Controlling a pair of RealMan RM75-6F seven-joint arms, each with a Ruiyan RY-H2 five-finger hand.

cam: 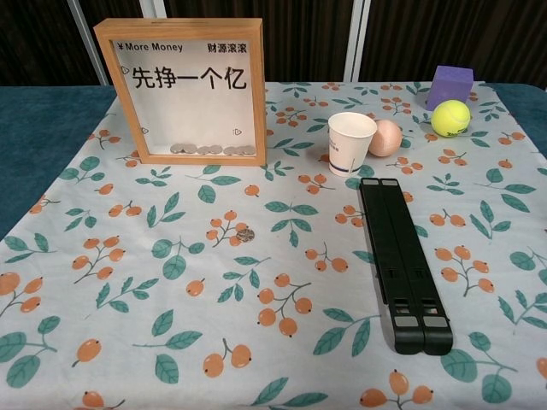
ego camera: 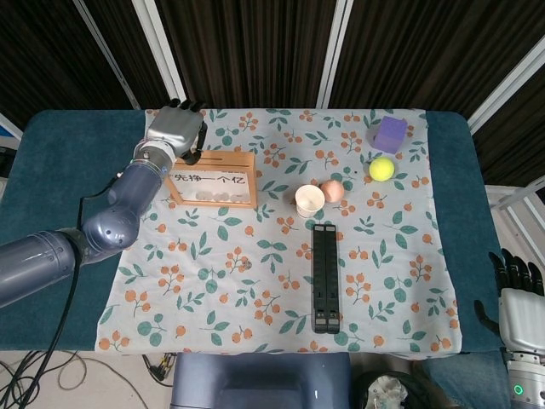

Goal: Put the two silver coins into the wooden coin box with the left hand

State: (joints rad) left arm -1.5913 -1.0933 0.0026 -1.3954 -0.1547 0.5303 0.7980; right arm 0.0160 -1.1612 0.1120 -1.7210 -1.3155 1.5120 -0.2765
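The wooden coin box stands upright at the back left of the flowered cloth, with several coins lying along its bottom behind the glass. One silver coin lies on the cloth in front of the box. My left hand hovers by the box's far left top corner, seen from its back. Its fingertips point away, and what they hold is hidden. My right hand rests off the table at the lower right, fingers apart and holding nothing. Neither hand shows in the chest view.
A paper cup and a peach-coloured egg stand right of the box. A black folded stand lies in the middle right. A yellow tennis ball and purple cube sit at the back right.
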